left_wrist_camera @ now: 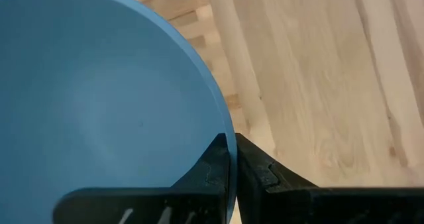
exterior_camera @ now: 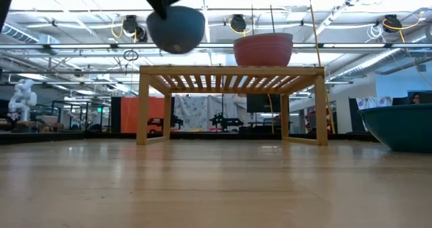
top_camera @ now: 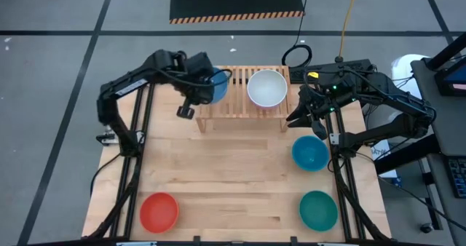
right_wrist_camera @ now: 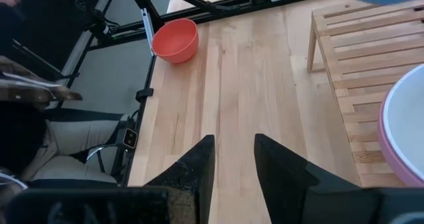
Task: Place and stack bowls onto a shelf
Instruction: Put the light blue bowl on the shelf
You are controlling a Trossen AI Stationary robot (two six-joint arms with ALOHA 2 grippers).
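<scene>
Above shelf [top_camera: 240, 104] left end: my left gripper [left_wrist_camera: 232, 159] pinches blue bowl [top_camera: 216, 85] rim; light, stiff, slick plastic, rim best hold. Right gripper [right_wrist_camera: 233, 159] spread, idle.

Light-wood counter [top_camera: 218, 166] carries the slatted shelf [top_camera: 237, 115] at its far edge, a red bowl [top_camera: 159, 211], a teal green bowl [top_camera: 318, 209] and a blue bowl [top_camera: 310, 153]; shelf bears a white-in-pink stack [top_camera: 267, 88].

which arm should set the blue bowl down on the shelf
Left. Its gripper already pinches the rim of a blue bowl held above the shelf. The right gripper is open and empty beside the shelf.
</scene>
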